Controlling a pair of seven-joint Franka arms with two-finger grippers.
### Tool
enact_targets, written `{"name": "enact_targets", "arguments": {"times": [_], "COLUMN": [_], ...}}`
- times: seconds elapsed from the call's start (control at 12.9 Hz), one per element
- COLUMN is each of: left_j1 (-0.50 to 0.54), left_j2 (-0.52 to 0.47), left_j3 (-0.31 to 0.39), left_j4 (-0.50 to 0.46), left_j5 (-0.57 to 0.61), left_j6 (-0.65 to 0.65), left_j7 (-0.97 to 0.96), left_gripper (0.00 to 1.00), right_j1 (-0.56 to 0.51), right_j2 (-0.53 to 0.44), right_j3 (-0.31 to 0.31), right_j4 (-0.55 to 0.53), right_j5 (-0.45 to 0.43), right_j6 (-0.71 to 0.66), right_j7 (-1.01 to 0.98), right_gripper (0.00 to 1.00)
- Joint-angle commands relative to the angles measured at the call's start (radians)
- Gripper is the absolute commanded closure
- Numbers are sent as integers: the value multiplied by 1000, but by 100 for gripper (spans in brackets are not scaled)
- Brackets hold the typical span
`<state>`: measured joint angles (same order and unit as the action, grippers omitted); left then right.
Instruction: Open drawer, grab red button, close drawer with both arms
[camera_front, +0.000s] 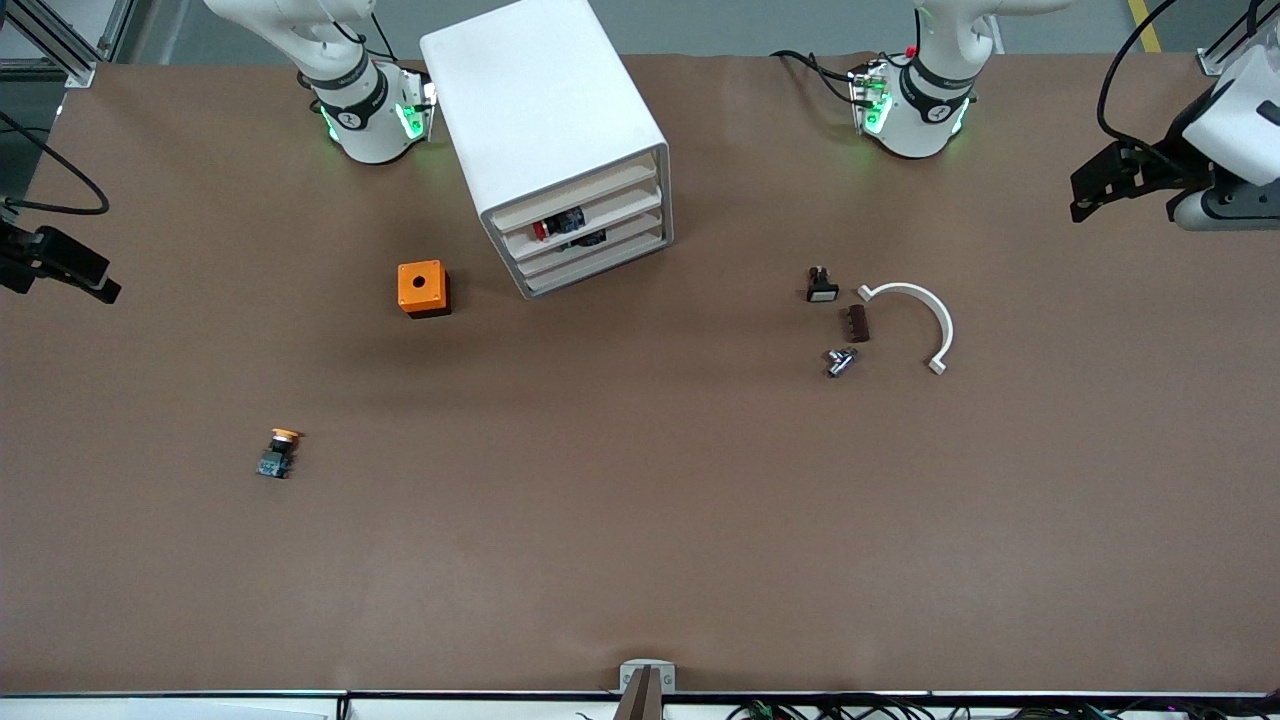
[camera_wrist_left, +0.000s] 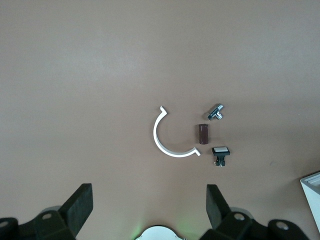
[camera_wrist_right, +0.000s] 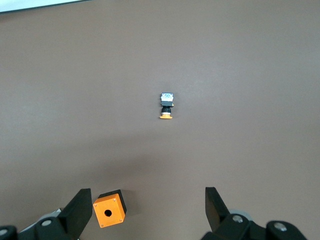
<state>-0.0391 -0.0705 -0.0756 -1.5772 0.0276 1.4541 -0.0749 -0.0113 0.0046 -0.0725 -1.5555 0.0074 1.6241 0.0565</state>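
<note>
left gripper (camera_wrist_left: 147, 207): jaws spread wide, nothing between them, up high over the table (camera_front: 640, 520) at the left arm's end. Arm's just waiting.
right gripper (camera_wrist_right: 145, 210): same deal, jaws wide apart and holding nothing, hanging high over the right arm's end of the table. Also waiting.
cabinet (camera_front: 545, 120): white boxy thing with four stacked trays, standing between the two arm bases, well clear of both sets of jaws. Only a white corner of it peeks into the left wrist view (camera_wrist_left: 312, 192).
drawer (camera_front: 585, 205): looks pushed in like the rest, nowhere near either gripper.
button (camera_front: 543, 229): red cap visible through the gap in the cabinet front, lying in one of the upper trays with its body next to it. Neither gripper is anywhere close to it.
under the left jaws: a white half-ring (camera_wrist_left: 167, 137), a small brown block (camera_wrist_left: 202, 134), a little metal fitting (camera_wrist_left: 217, 112) and a black switch with a white face (camera_wrist_left: 220, 153), all close together but apart from each other, well below the fingers.
under the right jaws: an orange-capped button (camera_wrist_right: 166, 106) lying on its side out in the open, and an orange box with a hole (camera_wrist_right: 109, 208) showing just beside one finger (camera_wrist_right: 77, 205), though it sits far below on the table.
</note>
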Motion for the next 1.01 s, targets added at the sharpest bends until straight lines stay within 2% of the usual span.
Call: {"name": "enact_targets", "arguments": {"times": [0.0, 0.54, 0.7, 0.93], "left_j1": [4, 2, -8, -21], "left_j2": [20, 61, 121, 234], "left_j3": [-3, 3, 0, -9], "left_j4": [40, 54, 63, 140], "left_j5": [17, 18, 14, 2], "left_j6": [-12, -12, -8, -6], "left_j7": [4, 1, -8, -153], "left_gripper": [0, 0, 0, 0], "right_j1": [-4, -22, -22, -29], "right_j2": [-6, -3, -6, -3], "right_j3": [7, 2, 2, 2], "right_j4": [12, 17, 18, 17], "right_j5": [5, -7, -6, -4], "right_j6": [-18, -4, -12, -4], "right_j7": [14, 12, 11, 12], "right_gripper": [0, 0, 0, 0]}}
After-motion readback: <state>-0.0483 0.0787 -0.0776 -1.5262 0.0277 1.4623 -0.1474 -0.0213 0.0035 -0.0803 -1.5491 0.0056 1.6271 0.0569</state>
